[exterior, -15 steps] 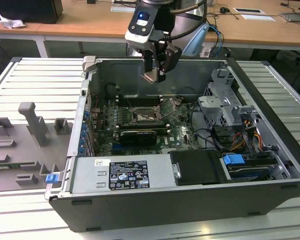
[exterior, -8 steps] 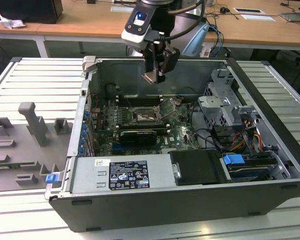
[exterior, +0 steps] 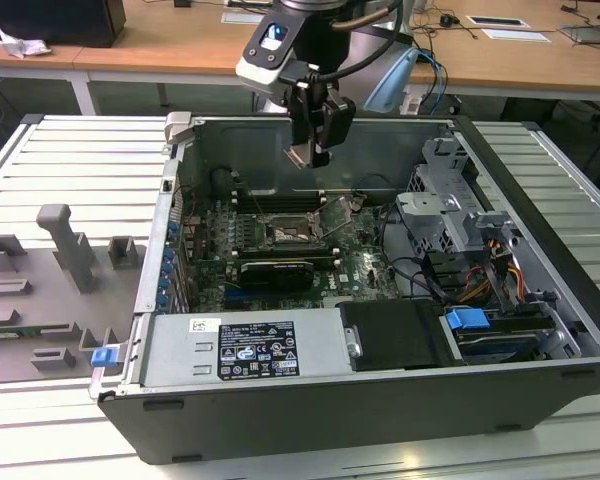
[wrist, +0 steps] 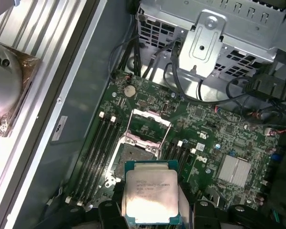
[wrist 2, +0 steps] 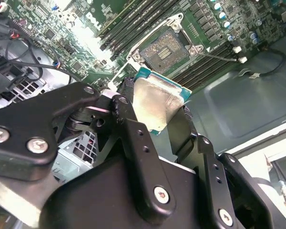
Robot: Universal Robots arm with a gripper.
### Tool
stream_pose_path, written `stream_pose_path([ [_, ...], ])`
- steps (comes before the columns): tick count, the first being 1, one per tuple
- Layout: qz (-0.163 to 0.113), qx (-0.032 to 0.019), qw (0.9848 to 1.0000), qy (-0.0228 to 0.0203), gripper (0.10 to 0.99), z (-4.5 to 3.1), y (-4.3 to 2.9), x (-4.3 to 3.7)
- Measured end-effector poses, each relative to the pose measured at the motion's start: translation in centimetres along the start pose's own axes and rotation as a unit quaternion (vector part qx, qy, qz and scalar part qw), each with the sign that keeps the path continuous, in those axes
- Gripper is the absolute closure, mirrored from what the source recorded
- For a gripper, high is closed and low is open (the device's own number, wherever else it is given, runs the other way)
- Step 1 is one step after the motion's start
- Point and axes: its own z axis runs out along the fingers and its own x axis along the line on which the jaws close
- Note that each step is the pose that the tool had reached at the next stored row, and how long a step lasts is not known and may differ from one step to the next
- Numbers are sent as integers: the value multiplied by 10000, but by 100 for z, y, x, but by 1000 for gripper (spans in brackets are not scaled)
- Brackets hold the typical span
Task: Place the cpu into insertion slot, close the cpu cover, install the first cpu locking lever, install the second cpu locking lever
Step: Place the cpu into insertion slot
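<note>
My gripper (exterior: 313, 150) hangs inside the open computer case, above the motherboard (exterior: 365, 262), shut on the cpu (exterior: 299, 156). In both wrist views the cpu (wrist: 150, 193) is a small square chip with a pale metal top (wrist 2: 155, 102), pinched at its edges by the black fingers (wrist 2: 128, 119). The open insertion slot (wrist: 133, 157) (wrist 2: 169, 47) (exterior: 284, 236) lies below it with its contacts bare. The cpu cover (wrist: 148, 119) stands swung up at the slot's right edge in the exterior view. A thin locking lever (wrist 2: 219, 55) sticks out beside the slot, unlatched.
Memory slots (wrist: 97, 143) flank the socket. A long black card (exterior: 275, 272) lies in front of it, with the labelled power supply (exterior: 240, 350) at the case's near wall. The drive cage (exterior: 450, 210) and cables (exterior: 430, 275) fill the exterior view's right. Grey fixtures (exterior: 70, 250) stand outside.
</note>
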Motion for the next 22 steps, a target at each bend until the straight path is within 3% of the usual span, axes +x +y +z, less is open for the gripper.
stream_pose_path([
  [22, 140, -2, 9999, -12, 561, 63, -5, -1],
])
